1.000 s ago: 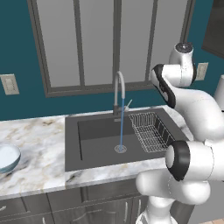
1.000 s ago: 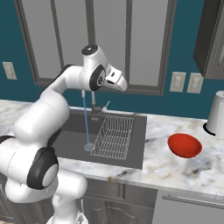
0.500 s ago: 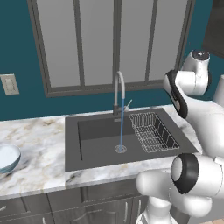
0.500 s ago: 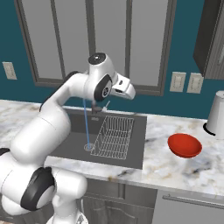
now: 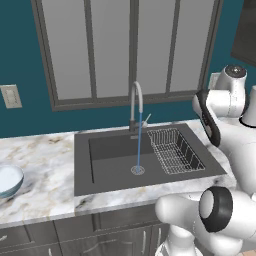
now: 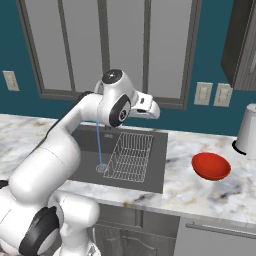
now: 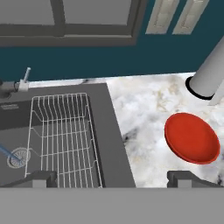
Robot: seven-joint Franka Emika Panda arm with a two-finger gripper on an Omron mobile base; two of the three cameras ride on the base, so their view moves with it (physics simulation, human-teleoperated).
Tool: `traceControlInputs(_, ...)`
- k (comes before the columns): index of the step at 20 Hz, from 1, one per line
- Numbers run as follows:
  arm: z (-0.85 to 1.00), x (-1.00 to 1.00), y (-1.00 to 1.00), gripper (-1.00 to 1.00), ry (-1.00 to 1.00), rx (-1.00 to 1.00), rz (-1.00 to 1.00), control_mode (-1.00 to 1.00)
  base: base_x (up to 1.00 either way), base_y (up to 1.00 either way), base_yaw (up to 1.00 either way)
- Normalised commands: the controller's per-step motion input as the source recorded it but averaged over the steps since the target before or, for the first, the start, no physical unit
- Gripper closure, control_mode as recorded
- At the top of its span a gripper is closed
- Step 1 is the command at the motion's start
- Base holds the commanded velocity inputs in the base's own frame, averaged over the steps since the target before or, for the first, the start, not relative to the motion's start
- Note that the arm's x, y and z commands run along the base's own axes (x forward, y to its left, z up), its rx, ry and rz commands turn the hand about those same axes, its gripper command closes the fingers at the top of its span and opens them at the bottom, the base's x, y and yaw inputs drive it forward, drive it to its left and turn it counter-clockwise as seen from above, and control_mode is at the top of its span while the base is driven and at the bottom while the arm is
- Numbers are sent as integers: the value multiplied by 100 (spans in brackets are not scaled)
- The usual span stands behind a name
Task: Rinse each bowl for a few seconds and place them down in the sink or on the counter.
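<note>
Gripper (image 7: 112, 177) fully spread, holding nothing, poised high over the right side of the sink (image 5: 110, 165) | red bowl (image 7: 191, 138) sits on marble beside the white jar (image 6: 247, 130), likely the pick-up target | blue-grey bowl (image 5: 9, 180) waits far left | tap (image 5: 136, 107) runs a stream to the drain, ready for rinsing | wire rack (image 7: 61, 135) fills the basin's right side.
</note>
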Motion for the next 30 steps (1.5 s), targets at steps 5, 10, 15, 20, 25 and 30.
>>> traceControlInputs(5, -6, -8, -5, -100, 14, -8, 2, -100, 0, 0, 0)
traceControlInputs(10, -6, 0, -3, -100, 15, -4, 1, -100, 0, 0, 0)
traceControlInputs(15, -8, -3, -12, -100, 14, 0, 2, -100, 0, 0, 0)
traceControlInputs(20, -8, -11, -22, -100, 11, 0, 2, -100, 0, 0, 0)
traceControlInputs(25, -14, -19, -17, -100, 3, -1, 2, -100, 0, 0, 0)
traceControlInputs(30, -19, -21, -22, -100, 0, -2, 2, -100, 0, 0, 0)
